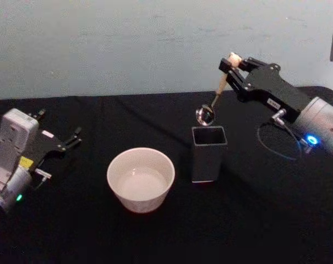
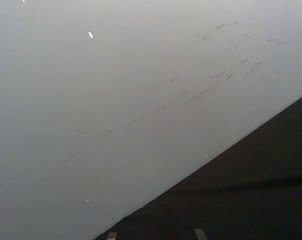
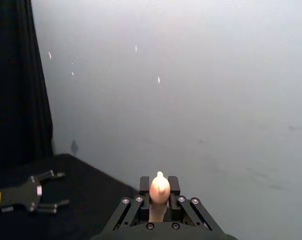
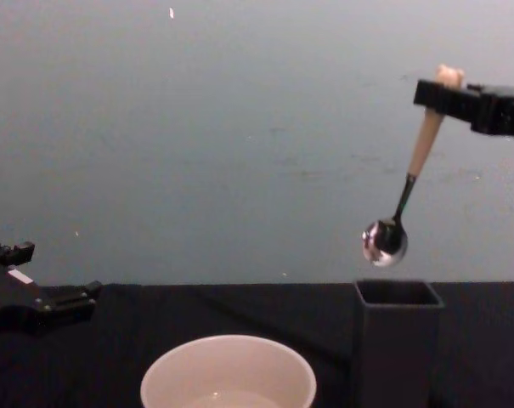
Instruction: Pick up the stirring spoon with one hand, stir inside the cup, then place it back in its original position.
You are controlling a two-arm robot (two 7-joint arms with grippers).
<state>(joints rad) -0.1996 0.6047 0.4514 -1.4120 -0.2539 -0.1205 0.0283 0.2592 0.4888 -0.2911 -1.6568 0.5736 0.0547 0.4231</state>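
Inspector A: State of the right gripper (image 1: 230, 62)?
Inspector B: Raised over the far right of the table (image 1: 265, 220), jaws clenched on the bear-head end of the stirring spoon (image 1: 217, 91). The spoon hangs tilted, bowl down, just above the open top of the dark square holder (image 1: 208, 159), not touching it.
Inspector A: And the cup (image 1: 141, 202)?
Inspector B: Standing left of the holder, nearer the robot, apart from the spoon.
Inspector A: And the left gripper (image 1: 76, 137)?
Inspector B: Low at the table's left, jaws released.

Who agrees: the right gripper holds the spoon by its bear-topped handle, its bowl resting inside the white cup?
Wrong: the right gripper holds the stirring spoon by its bear-topped handle, its bowl hanging above the dark holder, outside the cup: chest view.
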